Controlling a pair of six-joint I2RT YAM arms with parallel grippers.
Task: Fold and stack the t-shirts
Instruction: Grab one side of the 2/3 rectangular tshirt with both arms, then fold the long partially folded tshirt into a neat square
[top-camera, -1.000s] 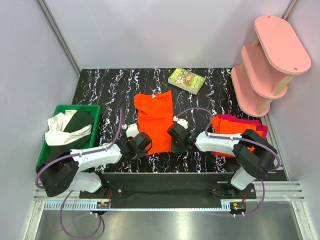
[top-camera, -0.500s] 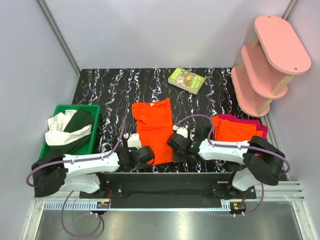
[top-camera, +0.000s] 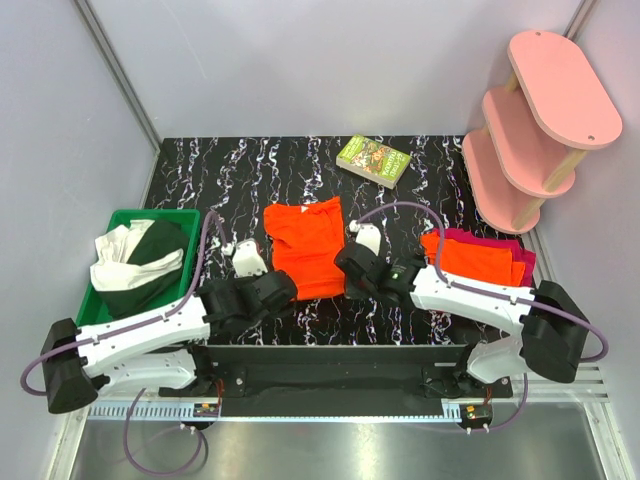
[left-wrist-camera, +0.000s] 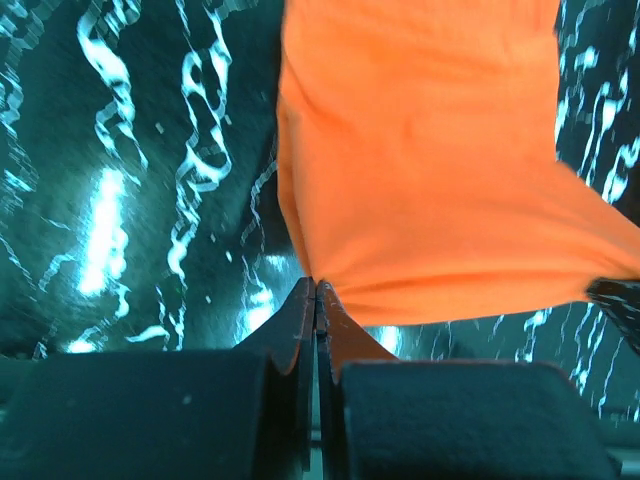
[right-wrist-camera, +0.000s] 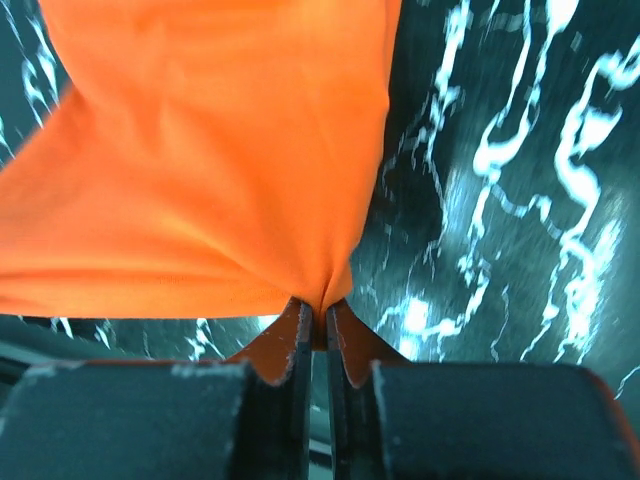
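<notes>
We see the left gripper (left-wrist-camera: 315, 297) with its jaws pressed together on the near left corner of the orange t-shirt (top-camera: 305, 250). The right gripper (right-wrist-camera: 322, 314) is clamped in the same way on the near right corner. This t-shirt lies in the middle of the black table (top-camera: 220, 180), between the two arms. At the right side, a folded orange shirt (top-camera: 475, 257) rests on a magenta shirt (top-camera: 526, 263), near the pink shelf (top-camera: 540, 120). A green bin (top-camera: 125, 217) stands at the left.
</notes>
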